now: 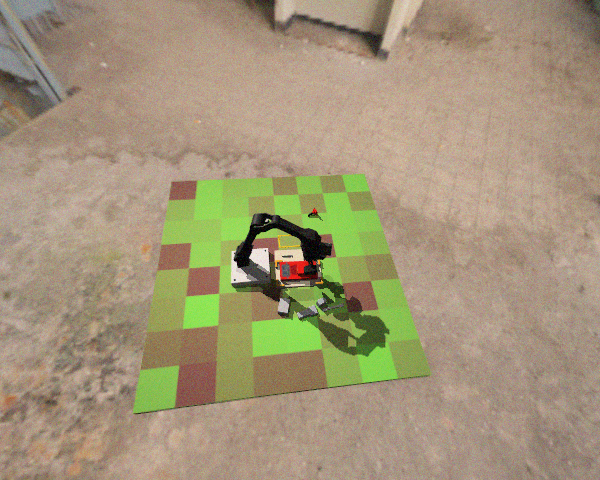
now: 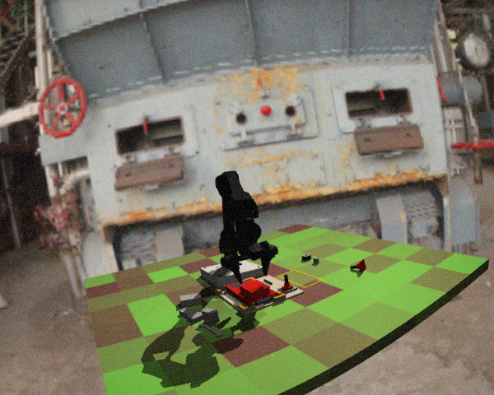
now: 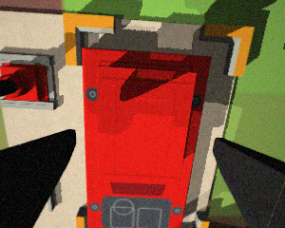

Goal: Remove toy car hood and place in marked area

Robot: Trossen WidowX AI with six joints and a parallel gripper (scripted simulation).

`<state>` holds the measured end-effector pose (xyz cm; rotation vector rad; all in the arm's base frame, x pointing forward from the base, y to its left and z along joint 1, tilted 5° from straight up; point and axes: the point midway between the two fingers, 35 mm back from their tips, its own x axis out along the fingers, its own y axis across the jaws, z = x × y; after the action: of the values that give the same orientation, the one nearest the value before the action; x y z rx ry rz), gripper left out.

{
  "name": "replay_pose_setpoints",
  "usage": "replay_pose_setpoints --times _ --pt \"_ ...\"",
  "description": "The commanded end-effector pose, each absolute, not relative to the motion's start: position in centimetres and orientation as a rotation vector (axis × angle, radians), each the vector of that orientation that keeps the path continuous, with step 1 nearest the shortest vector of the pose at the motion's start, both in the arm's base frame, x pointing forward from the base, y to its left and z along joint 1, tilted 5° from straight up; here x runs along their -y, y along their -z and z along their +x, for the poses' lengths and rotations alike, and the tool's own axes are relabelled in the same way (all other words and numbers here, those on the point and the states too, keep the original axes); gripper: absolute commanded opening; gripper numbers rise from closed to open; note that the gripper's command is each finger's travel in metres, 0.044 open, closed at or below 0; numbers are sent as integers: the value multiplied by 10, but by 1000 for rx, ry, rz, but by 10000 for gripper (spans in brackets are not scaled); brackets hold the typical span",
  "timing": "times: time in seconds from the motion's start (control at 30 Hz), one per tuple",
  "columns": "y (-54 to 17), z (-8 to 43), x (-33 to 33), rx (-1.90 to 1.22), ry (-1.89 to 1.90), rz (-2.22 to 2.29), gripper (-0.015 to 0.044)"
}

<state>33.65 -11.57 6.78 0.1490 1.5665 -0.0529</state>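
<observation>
My gripper (image 1: 314, 264) (image 2: 253, 278) (image 3: 145, 140) is wide open above the red car (image 1: 295, 270) (image 2: 250, 290) (image 3: 139, 138), nothing between its fingers. Yellow-outlined area (image 1: 289, 236) (image 2: 299, 271) lies near the pale board (image 1: 285, 254) (image 2: 295, 292) (image 3: 68, 116) bearing the car.

The red toy car (image 1: 292, 270) (image 2: 253, 290) (image 3: 135, 142) looks like smooth, matt plastic; the floor (image 1: 471, 170) (image 2: 447, 340) resembles rough concrete (rather stained, too).

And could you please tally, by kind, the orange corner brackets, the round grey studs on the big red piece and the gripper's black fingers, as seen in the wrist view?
Orange corner brackets: 4 (lower two cut off by the picture's edge)
Round grey studs: 4
Black fingers: 2
Total: 10
</observation>
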Motion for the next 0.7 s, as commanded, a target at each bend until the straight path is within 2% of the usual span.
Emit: replay_pose_setpoints --times 0.0,0.67 --pt "-60 333 115 -1583 52 151 440" --pt "-45 332 112 -1583 52 151 440"
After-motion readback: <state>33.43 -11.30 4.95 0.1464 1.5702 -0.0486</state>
